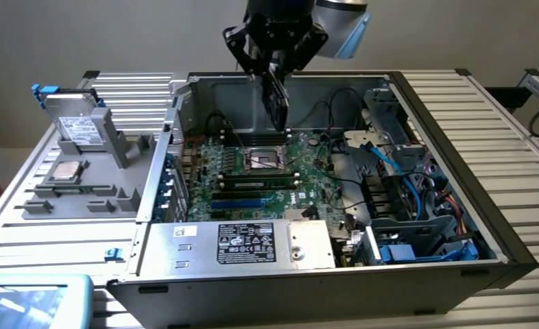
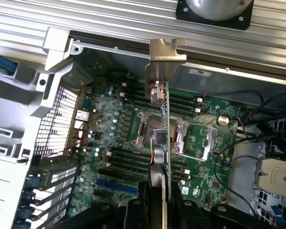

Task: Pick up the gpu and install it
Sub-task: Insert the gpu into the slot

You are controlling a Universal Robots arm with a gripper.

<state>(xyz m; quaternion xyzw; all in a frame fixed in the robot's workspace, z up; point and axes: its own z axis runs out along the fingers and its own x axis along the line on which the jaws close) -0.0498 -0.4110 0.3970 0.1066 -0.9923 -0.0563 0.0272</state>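
My gripper (image 1: 273, 68) hangs over the open computer case (image 1: 434, 92), shut on the gpu (image 1: 276, 103). The card is held on edge, a thin dark slab pointing down toward the green motherboard (image 1: 251, 171), its lower end above the CPU socket area and clear of the board. In the wrist view the gpu (image 2: 160, 119) shows edge-on, running from my gripper (image 2: 156, 202) out to its metal bracket (image 2: 166, 51), with the motherboard (image 2: 119, 119) behind it. The blue expansion slots (image 1: 242, 200) lie nearer the power supply.
A silver power supply (image 1: 242, 241) with a label fills the case's near end. Drive cages and blue cables (image 1: 406, 199) crowd the exterior view's right side. A grey fixture holding a hard drive (image 1: 82, 130) stands on the exterior view's left. Memory slots (image 2: 133, 160) flank the socket.
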